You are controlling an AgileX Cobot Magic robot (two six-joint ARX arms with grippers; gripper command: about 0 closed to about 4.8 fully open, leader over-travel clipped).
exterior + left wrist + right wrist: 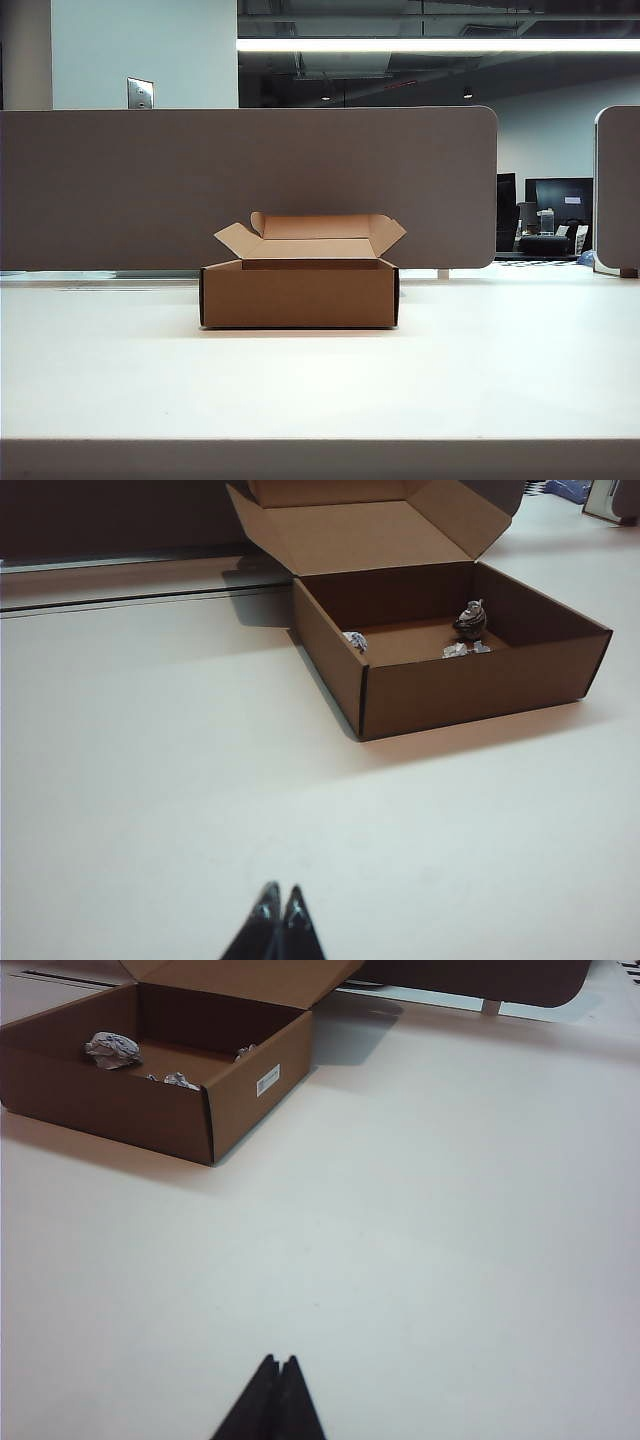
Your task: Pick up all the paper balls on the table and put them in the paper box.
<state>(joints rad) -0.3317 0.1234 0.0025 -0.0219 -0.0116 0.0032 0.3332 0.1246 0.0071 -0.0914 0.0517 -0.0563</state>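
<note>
From the exterior view, we see the paper box (pixel 298 293) standing alone at the middle of the white desk (pixel 320 380), its flaps raised, with the grey-brown divider panel (pixel 250 185) behind it; neither arm nor either gripper shows in this view, and we cannot see into the box from here

From the left wrist view, we look across the bare desk (pixel 200 780) to the open paper box (pixel 450 660). The paper balls lie inside it: a dark printed one (pixel 470 620) sits on the box floor toward the far wall, a pale one (pixel 465 650) just beside it peeks over the near wall, and another whitish one (pixel 356 640) rests by the corner. The left gripper (pixel 279 892) hangs over the desk well apart from the box, its two dark fingertips pressed together and holding nothing

From the right wrist view, we see the same paper box (pixel 150 1100) from its other side, a small white label (pixel 267 1080) on its wall. A crumpled whitish-grey ball (pixel 112 1049) lies inside near one wall, and further scraps of crumpled paper (pixel 178 1080) show just over the near rim; a third bit (pixel 243 1052) is partly hidden by the wall. The right gripper (pixel 278 1362) hovers above the open desk (pixel 420 1240), away from the box, jaws fully closed and empty
</note>
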